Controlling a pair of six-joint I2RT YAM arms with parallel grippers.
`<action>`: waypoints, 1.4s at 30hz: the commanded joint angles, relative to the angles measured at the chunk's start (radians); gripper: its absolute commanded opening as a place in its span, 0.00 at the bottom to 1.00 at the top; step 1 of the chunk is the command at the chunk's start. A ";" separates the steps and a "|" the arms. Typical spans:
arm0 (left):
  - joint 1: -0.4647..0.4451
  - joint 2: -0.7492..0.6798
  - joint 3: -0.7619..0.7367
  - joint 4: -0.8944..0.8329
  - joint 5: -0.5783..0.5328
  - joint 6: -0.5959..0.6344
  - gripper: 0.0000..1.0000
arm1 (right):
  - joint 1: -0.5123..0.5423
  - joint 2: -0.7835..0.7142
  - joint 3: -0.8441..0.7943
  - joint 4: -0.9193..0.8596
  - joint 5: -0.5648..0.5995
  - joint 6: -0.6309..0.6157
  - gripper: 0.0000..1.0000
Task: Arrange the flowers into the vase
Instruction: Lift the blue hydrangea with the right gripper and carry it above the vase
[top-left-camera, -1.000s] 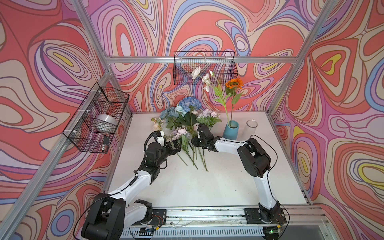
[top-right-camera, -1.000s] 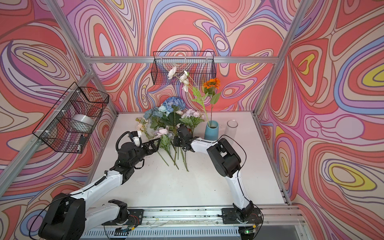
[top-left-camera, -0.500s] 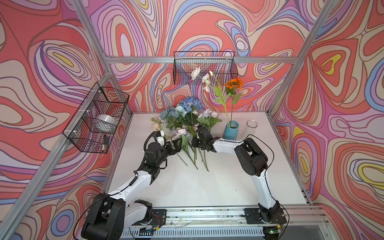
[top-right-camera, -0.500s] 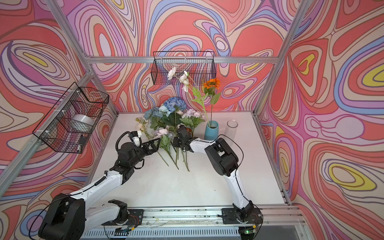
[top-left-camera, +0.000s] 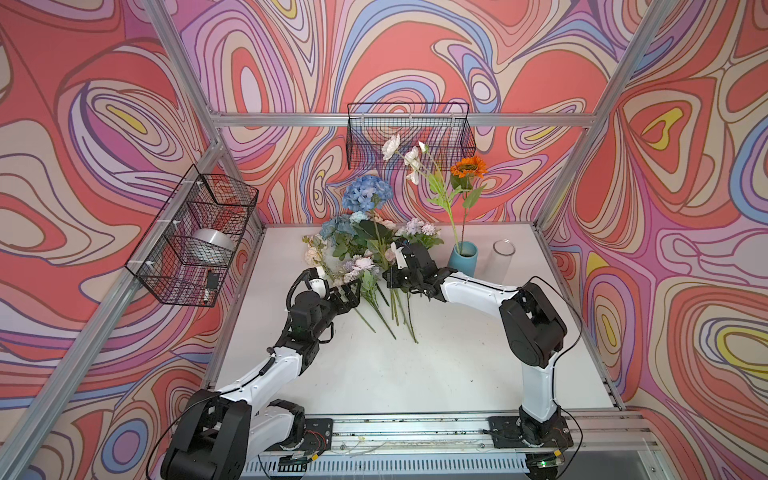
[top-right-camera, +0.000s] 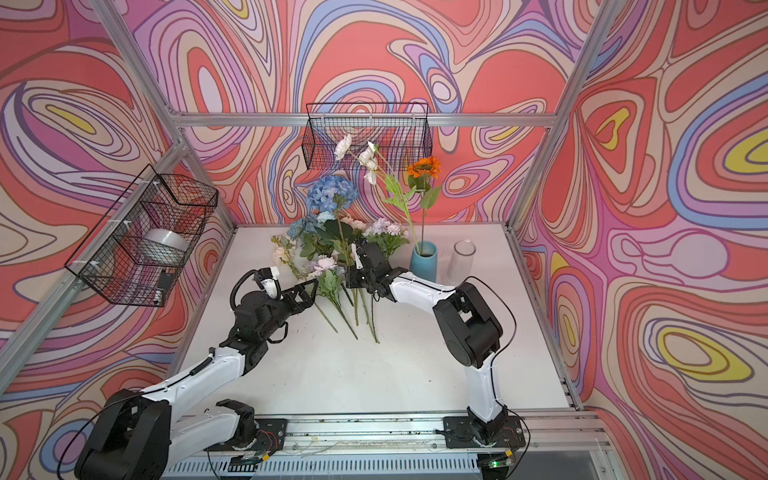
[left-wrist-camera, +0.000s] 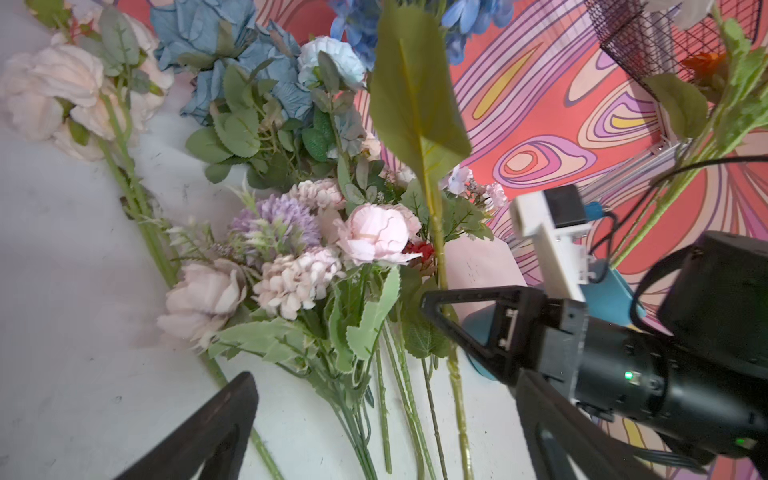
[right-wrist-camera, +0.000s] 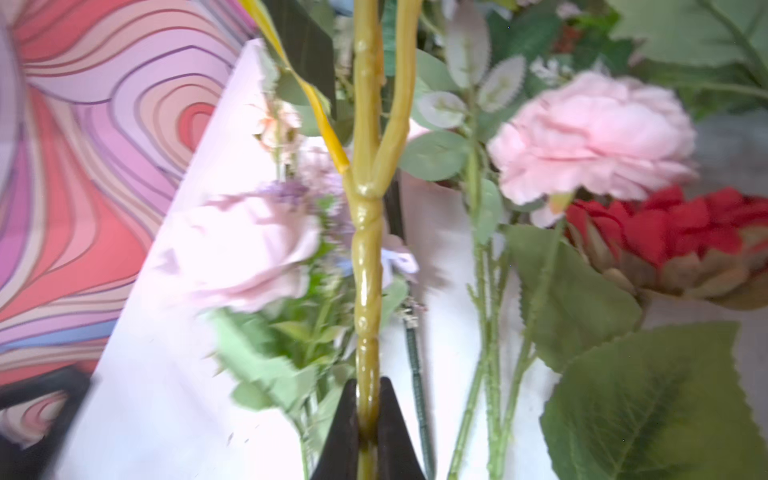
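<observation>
Loose flowers (top-left-camera: 361, 266) lie in a heap at the back middle of the white table (top-left-camera: 415, 365). My right gripper (top-left-camera: 394, 277) is shut on the olive stem (right-wrist-camera: 368, 270) of the big blue hydrangea (top-left-camera: 368, 193), which stands tilted above the heap (top-right-camera: 332, 193). The fingertips (right-wrist-camera: 390, 419) pinch that stem in the right wrist view. The blue vase (top-left-camera: 463, 257) holds a white spray and an orange sunflower (top-left-camera: 468, 167). My left gripper (top-left-camera: 352, 293) is open beside the lilac and pink bunch (left-wrist-camera: 299, 249), its jaws wide and empty above the table.
A clear glass cylinder (top-left-camera: 503, 259) stands right of the vase. Wire baskets hang on the back wall (top-left-camera: 409, 133) and on the left wall (top-left-camera: 195, 237). A red bloom (right-wrist-camera: 673, 232) and a pink one (right-wrist-camera: 594, 133) lie close to the held stem.
My right gripper closed on the hydrangea stem, and the blue head has risen a little and swung left. The left arm has stayed still.
</observation>
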 joint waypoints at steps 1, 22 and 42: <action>0.007 -0.045 -0.039 0.062 -0.099 -0.070 1.00 | 0.007 -0.031 0.002 -0.071 -0.092 -0.099 0.00; 0.009 -0.217 -0.048 0.244 0.079 0.012 1.00 | 0.050 -0.281 0.125 -0.097 -0.143 -0.373 0.00; -0.205 0.192 0.313 0.231 0.304 0.137 1.00 | -0.024 -0.710 -0.242 0.173 0.380 -0.495 0.00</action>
